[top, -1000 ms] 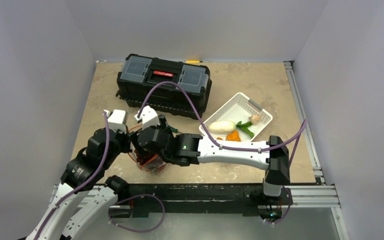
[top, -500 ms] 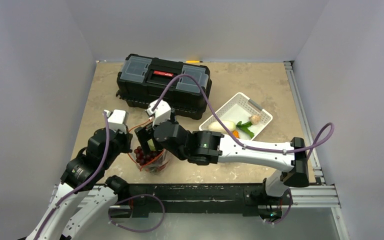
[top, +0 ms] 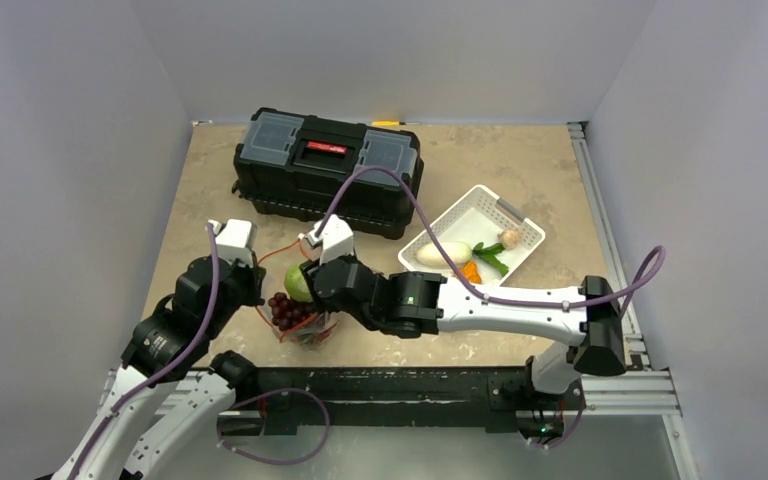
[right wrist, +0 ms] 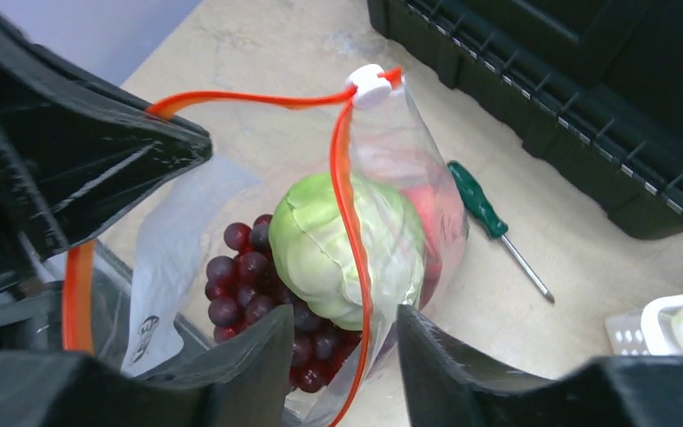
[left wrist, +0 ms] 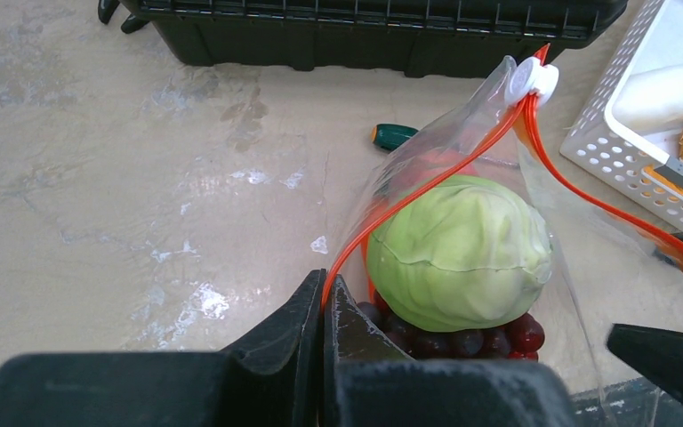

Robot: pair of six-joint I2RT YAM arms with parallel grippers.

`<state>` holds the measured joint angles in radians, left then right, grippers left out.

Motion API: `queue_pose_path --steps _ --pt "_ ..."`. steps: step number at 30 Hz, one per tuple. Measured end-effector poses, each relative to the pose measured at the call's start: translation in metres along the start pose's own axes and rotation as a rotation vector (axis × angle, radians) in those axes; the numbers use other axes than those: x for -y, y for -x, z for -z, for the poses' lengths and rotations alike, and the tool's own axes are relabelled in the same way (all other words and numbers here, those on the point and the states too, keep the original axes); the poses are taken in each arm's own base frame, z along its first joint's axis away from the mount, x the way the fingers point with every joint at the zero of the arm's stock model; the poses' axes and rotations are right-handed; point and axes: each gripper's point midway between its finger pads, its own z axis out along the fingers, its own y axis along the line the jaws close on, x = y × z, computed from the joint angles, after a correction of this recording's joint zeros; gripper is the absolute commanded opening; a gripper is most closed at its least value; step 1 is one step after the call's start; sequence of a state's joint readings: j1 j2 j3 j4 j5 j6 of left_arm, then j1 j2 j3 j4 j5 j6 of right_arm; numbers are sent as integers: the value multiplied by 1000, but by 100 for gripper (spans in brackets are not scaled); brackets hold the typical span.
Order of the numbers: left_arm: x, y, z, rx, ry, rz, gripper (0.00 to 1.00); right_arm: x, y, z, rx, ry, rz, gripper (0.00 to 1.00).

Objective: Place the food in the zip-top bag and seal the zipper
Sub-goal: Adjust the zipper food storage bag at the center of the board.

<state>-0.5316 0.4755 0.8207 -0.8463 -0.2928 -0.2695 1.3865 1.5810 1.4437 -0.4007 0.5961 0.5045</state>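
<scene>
Action on the left side: the left gripper [left wrist: 325, 301] is clamped tight, jaws pressed together on the near edge of the zip-top bag [right wrist: 164, 258]. It has hold right on the orange-red zipper [right wrist: 353, 222] and props the pouch's mouth up off the table [top: 200, 190]. Inside the bag, the pale green cabbage [left wrist: 458, 253] sits on top of the purple-red grape bunch [right wrist: 236, 276], with something reddish tucked behind it, too hidden to name. The white slider [right wrist: 369, 85] rides at the far end of the strip. Over the bag's mouth hangs the right gripper [right wrist: 336, 351], fingers parted and empty. Just beyond the bag lies a green-handled screwdriver [right wrist: 480, 206], in front of the black toolbox [top: 328, 170]. Far right, the white basket [top: 475, 212] holds an orange carrot [top: 468, 271], a green piece and a white one.
</scene>
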Motion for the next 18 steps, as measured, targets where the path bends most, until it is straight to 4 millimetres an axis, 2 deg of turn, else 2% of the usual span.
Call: queue_pose_path --steps 3,6,13,16,18 --pt "0 0 0 0 0 0 0 1 -12 -10 -28 -31 26 10" --pt "0 0 1 3 -2 1 0 -7 -17 -21 -48 -26 48 0" --pt "8 9 13 75 -74 23 0 -53 7 -19 -5 174 11 0" --pt "10 13 22 133 -108 38 0 -65 16 -16 15 230 -3 1" --pt "10 16 25 153 -115 43 0 -67 19 -17 23 234 -5 11"
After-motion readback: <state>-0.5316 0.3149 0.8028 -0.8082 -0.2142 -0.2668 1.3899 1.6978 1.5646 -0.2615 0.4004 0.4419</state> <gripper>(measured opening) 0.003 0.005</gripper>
